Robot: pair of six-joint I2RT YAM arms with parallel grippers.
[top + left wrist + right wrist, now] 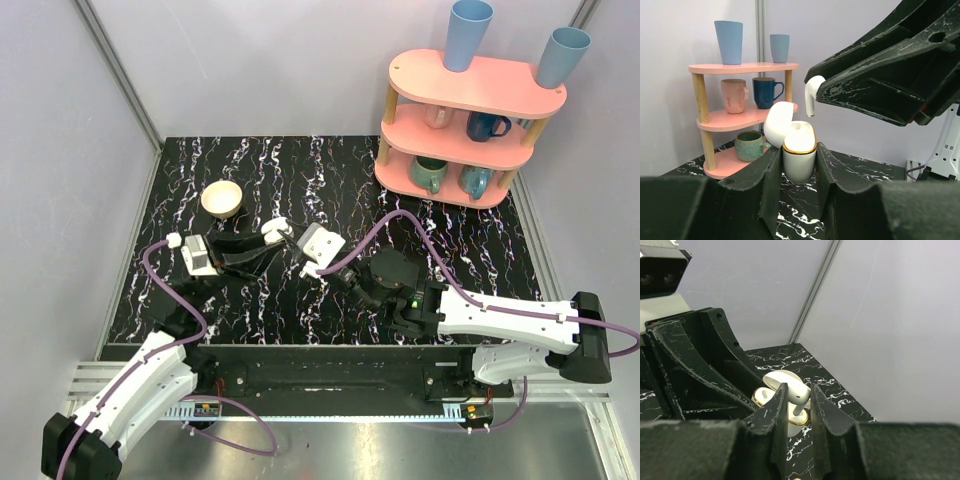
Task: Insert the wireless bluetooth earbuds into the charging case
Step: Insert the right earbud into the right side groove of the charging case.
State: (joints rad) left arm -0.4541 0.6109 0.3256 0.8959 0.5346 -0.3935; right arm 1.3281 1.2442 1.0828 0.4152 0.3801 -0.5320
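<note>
The small white earbud (812, 92), stem down, hangs just above the open charging case (800, 150), which is white with a gold rim and its lid tipped back. A pink shelf (745, 67) of mugs stands behind, and a bowl (222, 198) sits aside on the black marbled table (280, 300). The right gripper (799, 391) pinches the earbud. The left gripper (798, 170) clamps the case upright.

earbud (812, 92): glossy white plastic | charging case (799, 165): smooth white plastic, gold rim | table (250, 170): black marbled finish
</note>
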